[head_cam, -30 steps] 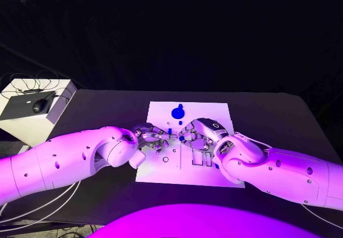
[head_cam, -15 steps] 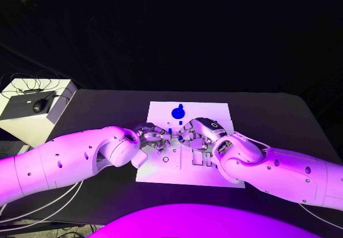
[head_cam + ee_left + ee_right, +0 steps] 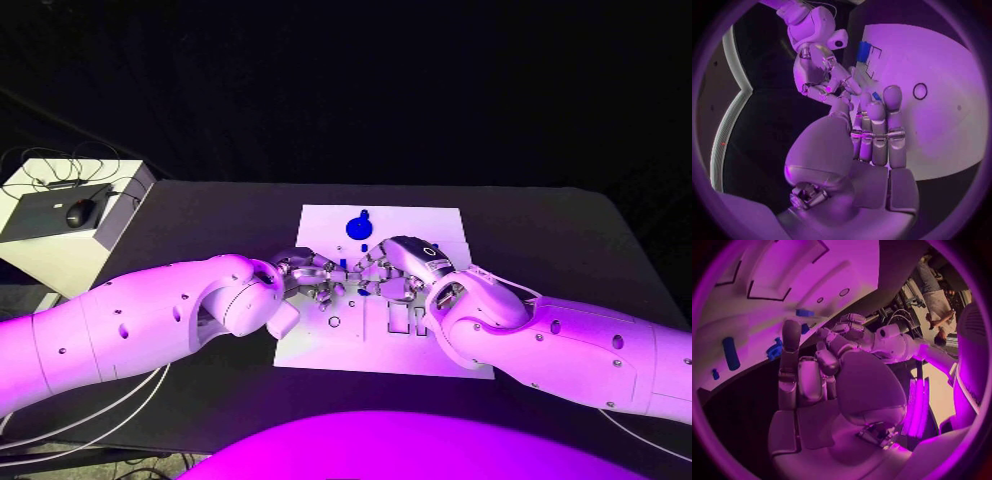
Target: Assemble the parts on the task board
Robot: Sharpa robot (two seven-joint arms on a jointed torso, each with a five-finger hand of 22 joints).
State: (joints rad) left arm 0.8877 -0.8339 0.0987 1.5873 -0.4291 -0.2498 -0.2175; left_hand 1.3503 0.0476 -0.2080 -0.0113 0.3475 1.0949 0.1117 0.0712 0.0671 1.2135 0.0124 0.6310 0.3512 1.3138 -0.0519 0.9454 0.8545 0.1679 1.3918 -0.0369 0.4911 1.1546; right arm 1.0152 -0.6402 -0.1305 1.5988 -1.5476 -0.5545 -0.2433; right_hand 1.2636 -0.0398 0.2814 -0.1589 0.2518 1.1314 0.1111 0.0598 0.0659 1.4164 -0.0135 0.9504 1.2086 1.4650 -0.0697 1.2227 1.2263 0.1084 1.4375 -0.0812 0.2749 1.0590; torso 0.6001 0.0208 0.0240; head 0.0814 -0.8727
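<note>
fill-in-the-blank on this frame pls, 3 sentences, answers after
1. The left hand and the right hand meet over the white ____.
2. The task board lies on a ____ table.
3. The large round blue part lies on the board's ____ side from the robot, beyond both hands.

Missing words: task board; black; far

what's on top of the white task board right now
Both hands, left hand and right hand, meet over the task board. A blue part lies beyond them. Anything beneath the fingers is covered.
</note>
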